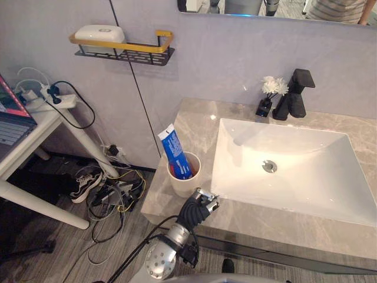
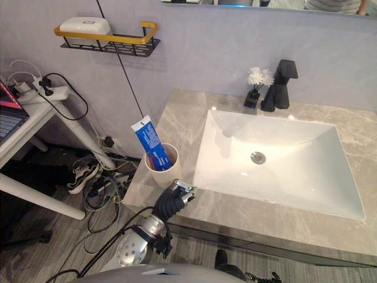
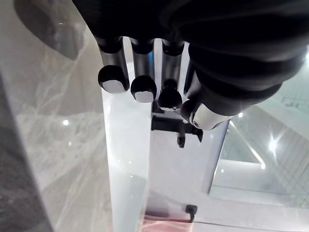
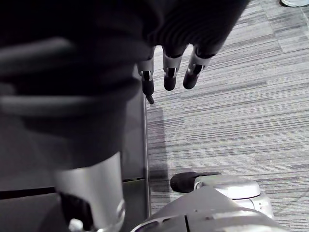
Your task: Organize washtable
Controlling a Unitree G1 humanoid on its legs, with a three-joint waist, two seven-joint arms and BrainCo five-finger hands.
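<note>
Toothpaste tube [image 1: 175,152] stands in the cup [image 1: 184,180] at the countertop's [image 1: 194,127] front-left corner; looks mostly done. Left hand [image 1: 199,207] sits just beside the cup, fingers closed, empty. Right hand [image 4: 174,72] hangs loose over the floor.

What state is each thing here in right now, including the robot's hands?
cup: upright on the countertop, holding the tube.
toothpaste tube: tilted in the cup, crimped end up.
faucet: off, no water running.
sink: empty.
flower vase: upright beside the faucet.
left hand: closed, empty, at the countertop's edge by the cup.
right hand: open, empty, over the floor.
</note>
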